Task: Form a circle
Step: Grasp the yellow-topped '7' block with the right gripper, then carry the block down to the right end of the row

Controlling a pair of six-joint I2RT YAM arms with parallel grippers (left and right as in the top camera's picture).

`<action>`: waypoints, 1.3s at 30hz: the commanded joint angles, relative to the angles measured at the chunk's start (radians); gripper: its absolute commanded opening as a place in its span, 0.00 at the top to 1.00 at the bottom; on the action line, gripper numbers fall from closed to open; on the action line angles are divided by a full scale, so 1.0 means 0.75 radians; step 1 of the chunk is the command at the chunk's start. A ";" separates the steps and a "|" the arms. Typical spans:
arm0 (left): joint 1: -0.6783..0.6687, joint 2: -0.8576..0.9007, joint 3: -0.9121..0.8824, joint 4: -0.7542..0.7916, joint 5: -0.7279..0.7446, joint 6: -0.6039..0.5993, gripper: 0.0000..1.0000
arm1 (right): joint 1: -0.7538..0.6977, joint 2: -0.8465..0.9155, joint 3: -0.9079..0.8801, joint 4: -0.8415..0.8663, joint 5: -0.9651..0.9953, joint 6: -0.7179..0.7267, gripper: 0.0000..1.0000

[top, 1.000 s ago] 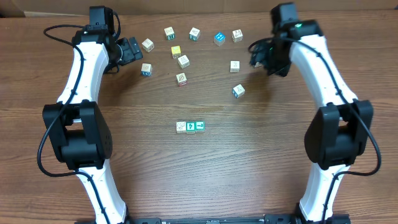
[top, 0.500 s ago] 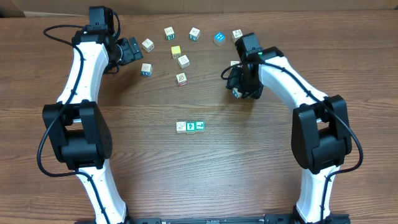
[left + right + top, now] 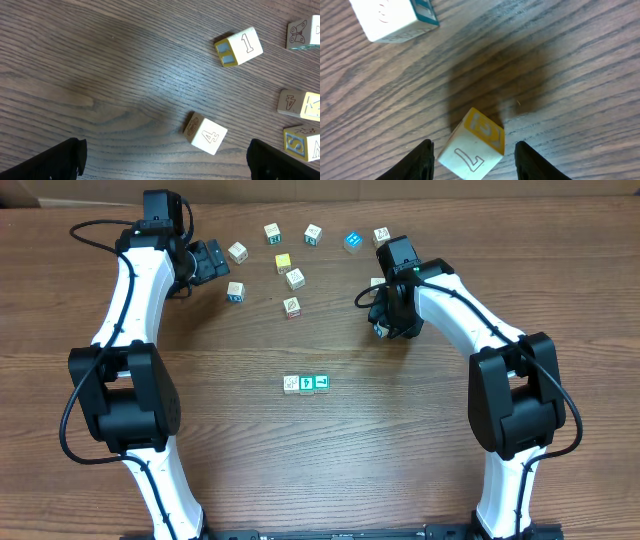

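We find the right claw [image 3: 473,145] partly spread, one finger [image 3: 425,160] on each side of the block marked 7 [image 3: 470,152]. A narrow gap shows on the right of the block. On the left the finger stands just beside it, and we cannot confirm contact. The block sits on the worktop [image 3: 570,75], turned cornerwise to the fingers, with its yellow face pointing away from the claw. A white block with a teal side [image 3: 390,17] lies well apart from it at the far edge of the right wrist view.

Seen from overhead, the right claw [image 3: 385,322] points down at the worktop right of centre. The right arm [image 3: 460,305] is bent at the elbow and reaches inward from its base.

The left claw [image 3: 165,155] is spread fully and holds nothing. The block marked 4 [image 3: 205,134] lies on the worktop ahead of its fingers, untouched, and the block marked 1 [image 3: 239,46] lies farther off. The left arm [image 3: 135,290] is stretched toward the far left of the worktop.

The loose blocks [image 3: 294,278] lie scattered along the far side. A row of three blocks [image 3: 306,383] sits touching at the centre.
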 commanded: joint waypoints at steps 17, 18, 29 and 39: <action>-0.009 -0.008 0.017 0.000 0.005 -0.027 0.00 | -0.001 -0.003 -0.049 0.000 -0.008 -0.057 0.78; -0.009 -0.008 0.017 0.000 0.005 -0.027 0.00 | -0.001 -0.003 -0.049 -0.005 -0.045 -0.077 0.80; -0.009 -0.008 0.017 0.000 0.005 -0.027 0.00 | 0.026 -0.003 -0.049 -0.189 -0.289 -0.123 0.80; -0.009 -0.008 0.017 0.000 0.005 -0.027 0.00 | 0.183 -0.003 -0.049 -0.310 -0.288 -0.182 0.78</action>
